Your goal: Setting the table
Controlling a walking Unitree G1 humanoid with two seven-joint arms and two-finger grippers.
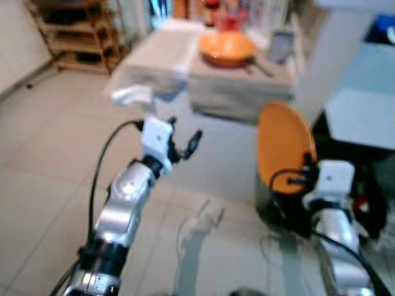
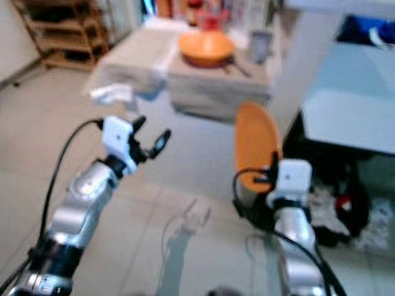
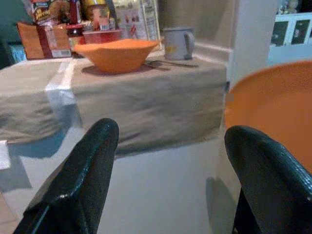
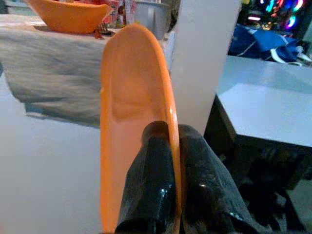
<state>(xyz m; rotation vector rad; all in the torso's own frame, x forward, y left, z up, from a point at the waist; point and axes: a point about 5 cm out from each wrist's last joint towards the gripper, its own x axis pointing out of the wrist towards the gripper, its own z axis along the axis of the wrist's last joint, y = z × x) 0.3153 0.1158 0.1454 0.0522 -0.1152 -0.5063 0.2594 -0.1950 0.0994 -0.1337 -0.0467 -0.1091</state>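
Your right gripper (image 4: 168,161) pinches the rim of an orange plate (image 1: 285,145), held upright short of the cloth-covered table (image 1: 241,89) bearing an orange bowl (image 1: 226,48), while your left gripper (image 1: 184,137) hangs released, fingers spread

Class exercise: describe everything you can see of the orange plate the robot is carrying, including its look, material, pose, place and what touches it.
The smooth, round orange plate, plastic by its look, has a shallow well and a thin raised rim. It is held upright, on edge, above the pale tiled floor, short of the cloth-covered table. The right tool is shut on its lower rim, one black finger on each face. Nothing else touches it. It looks clean and whole.
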